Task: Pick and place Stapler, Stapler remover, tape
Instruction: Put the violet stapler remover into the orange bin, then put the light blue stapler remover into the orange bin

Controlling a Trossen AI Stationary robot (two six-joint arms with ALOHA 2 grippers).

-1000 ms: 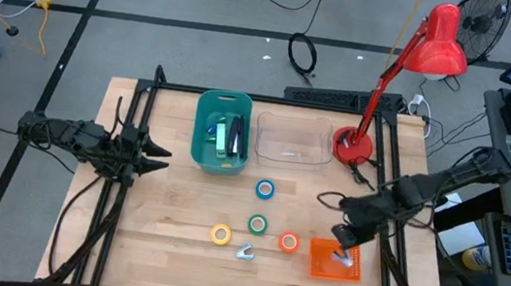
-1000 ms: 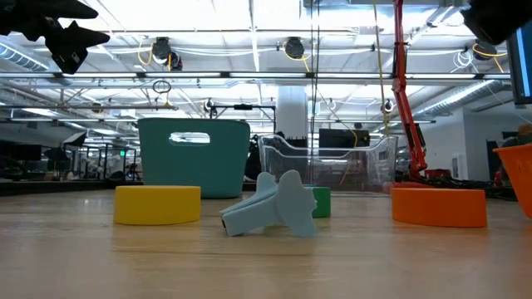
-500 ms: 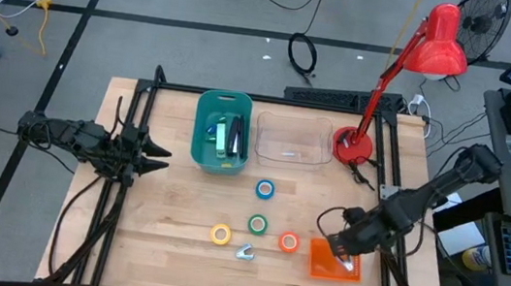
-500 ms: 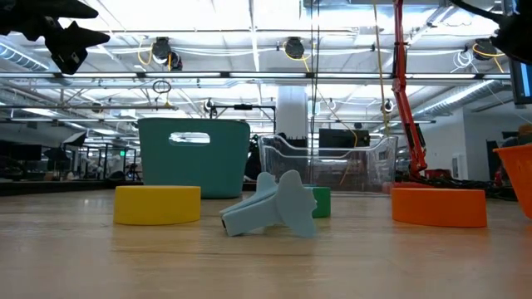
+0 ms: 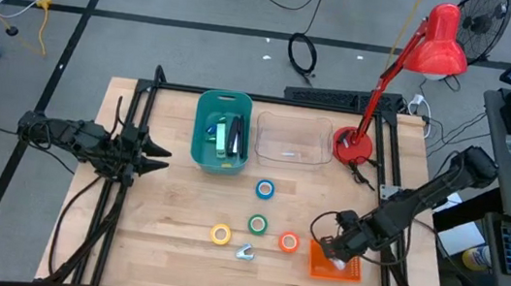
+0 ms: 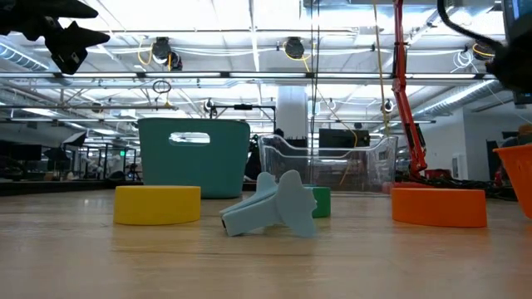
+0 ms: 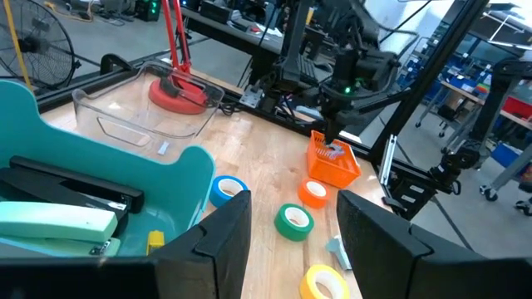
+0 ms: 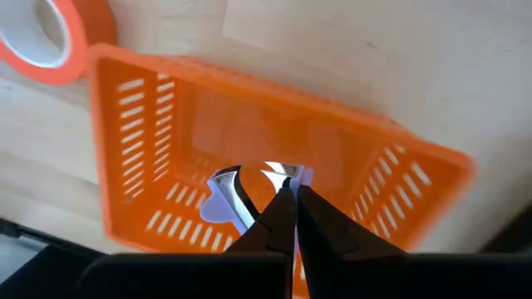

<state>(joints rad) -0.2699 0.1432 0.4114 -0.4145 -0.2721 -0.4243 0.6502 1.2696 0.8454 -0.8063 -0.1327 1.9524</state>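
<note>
Under right gripper [image 8: 288,218]: orange bin [image 8: 150,124]. Fingers pinched together, holding the remover (left arm parked). Next: open, release it in the bin.

1. In the low view we see the orange basket [image 6: 517,170] only partly; the picture's edge cuts it.
2. The green tape [image 6: 319,202] is mostly hidden behind the pale blue stapler remover [image 6: 273,207].
3. Near the orange basket, the orange tape [image 8: 60,37] is cut off in the right wrist view.
</note>
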